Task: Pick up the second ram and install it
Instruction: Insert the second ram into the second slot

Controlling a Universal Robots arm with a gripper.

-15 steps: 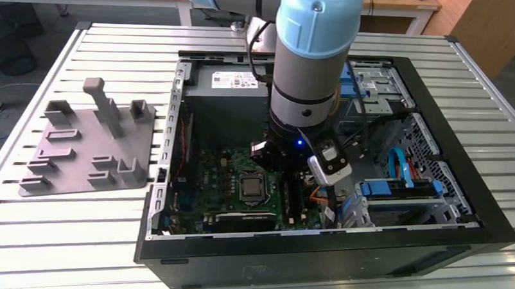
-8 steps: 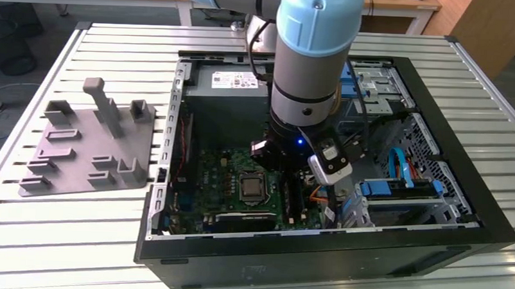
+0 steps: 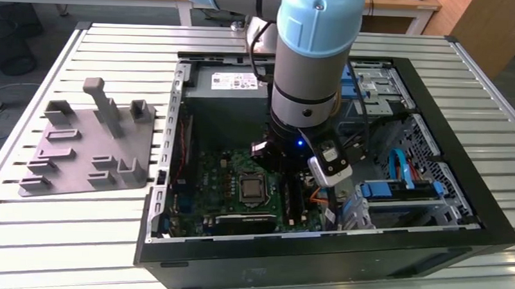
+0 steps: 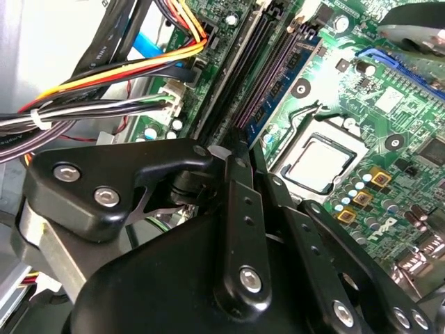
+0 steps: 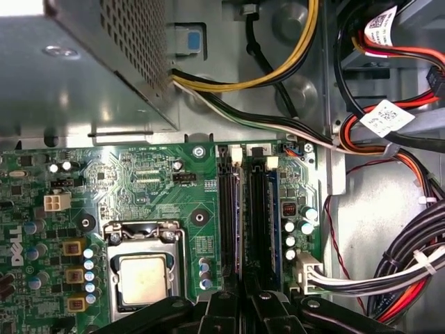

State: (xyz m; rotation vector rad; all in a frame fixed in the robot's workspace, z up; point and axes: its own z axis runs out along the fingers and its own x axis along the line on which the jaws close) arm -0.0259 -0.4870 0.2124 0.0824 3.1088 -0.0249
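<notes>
The second ram (image 5: 263, 209) is a thin stick with a blue edge. It stands on edge along a memory slot of the green motherboard (image 5: 139, 181), beside the CPU socket (image 5: 142, 275). In the second wrist view the second ram (image 4: 278, 76) runs away from my fingertips. My gripper (image 5: 243, 303) (image 4: 238, 149) sits low over the slots with its black fingers drawn together on the stick. In the exterior view the gripper (image 3: 279, 159) is down inside the open computer case (image 3: 464, 126), and the arm hides the stick.
Bundled power cables (image 5: 389, 278) (image 4: 104, 83) crowd the slots on the side away from the CPU socket. The perforated metal power supply box (image 5: 83, 62) overhangs the board's far end. A grey pegged tray (image 3: 86, 145) lies on the slatted table at the exterior view's left.
</notes>
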